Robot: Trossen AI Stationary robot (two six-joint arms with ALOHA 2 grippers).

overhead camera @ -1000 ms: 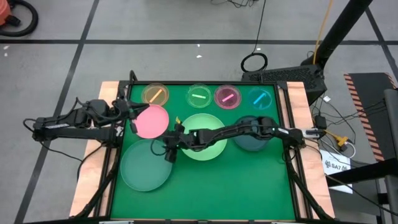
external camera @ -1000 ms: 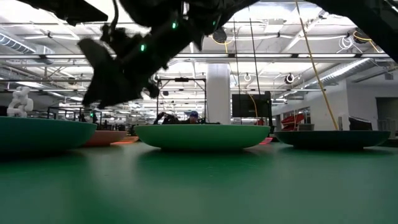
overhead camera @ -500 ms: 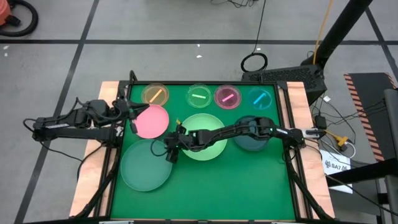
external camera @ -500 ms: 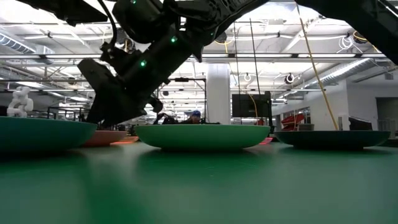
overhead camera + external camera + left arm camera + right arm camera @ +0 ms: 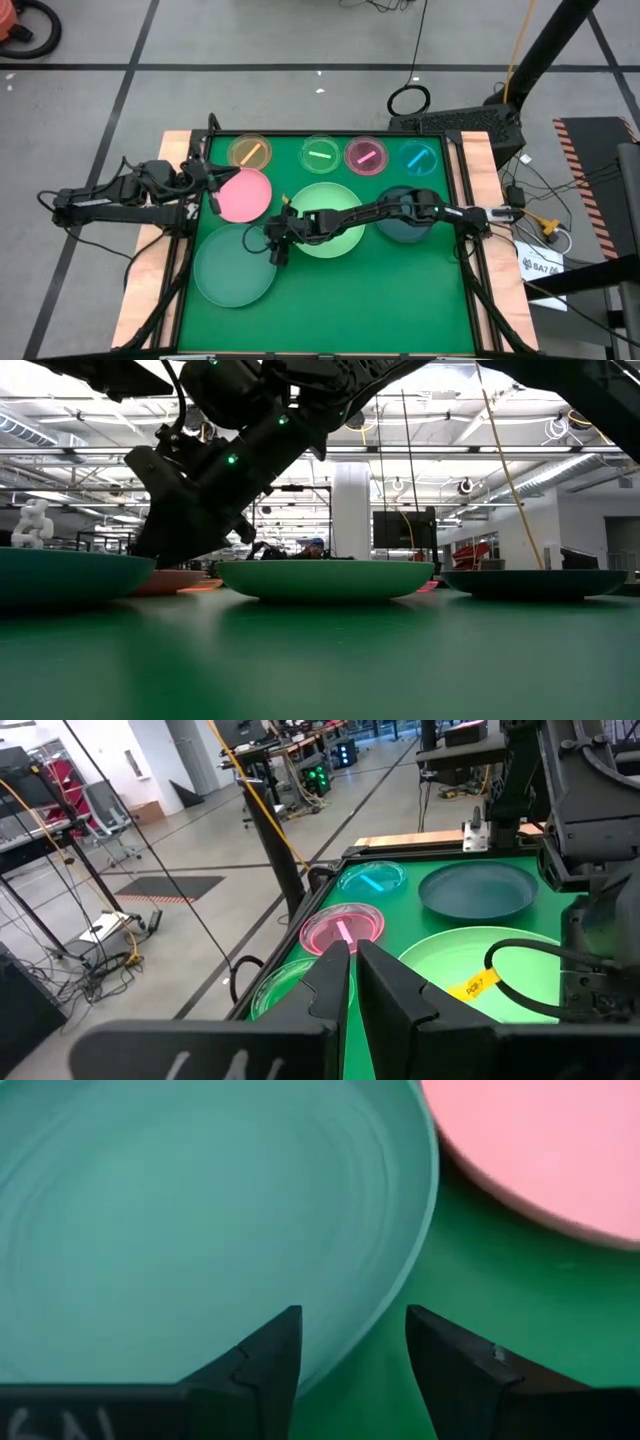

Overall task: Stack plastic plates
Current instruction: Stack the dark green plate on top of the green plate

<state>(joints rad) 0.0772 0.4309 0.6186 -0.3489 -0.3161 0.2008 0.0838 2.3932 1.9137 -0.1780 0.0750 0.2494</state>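
My right gripper reaches over the light green plate and is open. Its fingers stand on either side of the teal plate's right rim, one over the plate's inside and one outside it. I see no touch. The teal plate rests flat on the mat, and the pink plate lies just beyond it. My left gripper is shut by the pink plate's left edge. The dark teal plate sits on the right.
Small amber, green, pink and blue plates line the far edge of the green mat. Wooden rails border the table on the left and right. The mat's near part is bare.
My right gripper has come down and moved slightly toward the near edge, closing in on the teal plate's right rim. The plates have stayed where they were.
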